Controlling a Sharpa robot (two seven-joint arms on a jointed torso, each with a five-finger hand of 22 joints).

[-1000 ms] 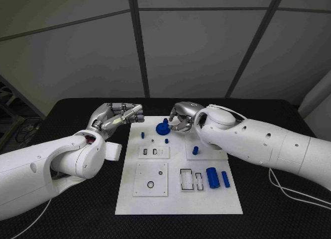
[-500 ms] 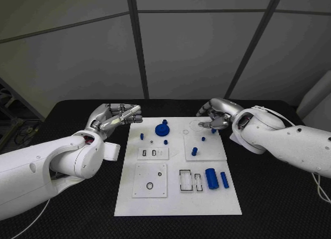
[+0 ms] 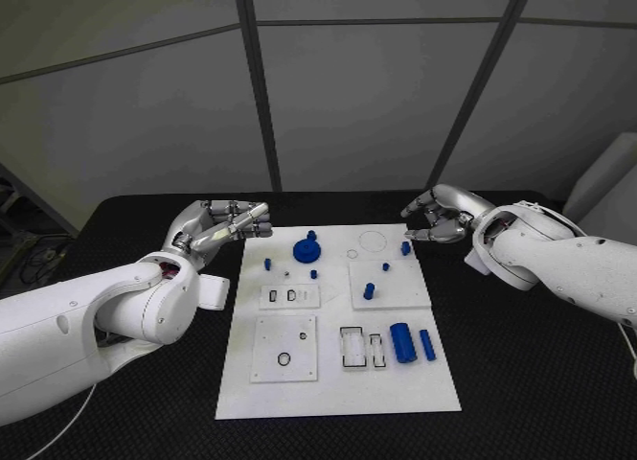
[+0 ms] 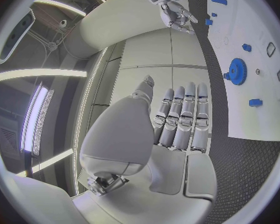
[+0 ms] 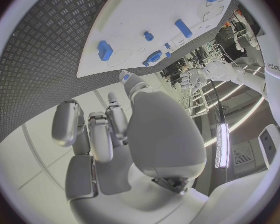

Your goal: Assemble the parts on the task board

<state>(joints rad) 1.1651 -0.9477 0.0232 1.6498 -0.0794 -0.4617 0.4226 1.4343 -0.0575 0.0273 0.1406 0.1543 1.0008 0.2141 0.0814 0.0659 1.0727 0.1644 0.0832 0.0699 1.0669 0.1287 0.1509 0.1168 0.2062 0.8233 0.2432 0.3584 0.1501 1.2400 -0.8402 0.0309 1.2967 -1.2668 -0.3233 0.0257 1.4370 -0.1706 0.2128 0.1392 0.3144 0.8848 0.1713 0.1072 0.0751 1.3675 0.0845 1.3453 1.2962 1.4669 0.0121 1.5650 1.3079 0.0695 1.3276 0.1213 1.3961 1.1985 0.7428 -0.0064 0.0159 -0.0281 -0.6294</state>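
Task board between two empty hands: left hand fingers held straight, right hand fingers curled.

White arms, silver hands

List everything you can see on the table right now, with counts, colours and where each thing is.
Table: one, black, under everything.
Task board: one, white, middle of the table.
Gear: one, blue, far part of the board, standing on it.
Cylinders: two, blue, side by side at the board's near right.
Small pegs: several, blue, scattered over the board's far half.
Left robot hand: silver, beside the board's far left corner, holding nothing.
Right robot hand: silver, off the board's far right corner, holding nothing.
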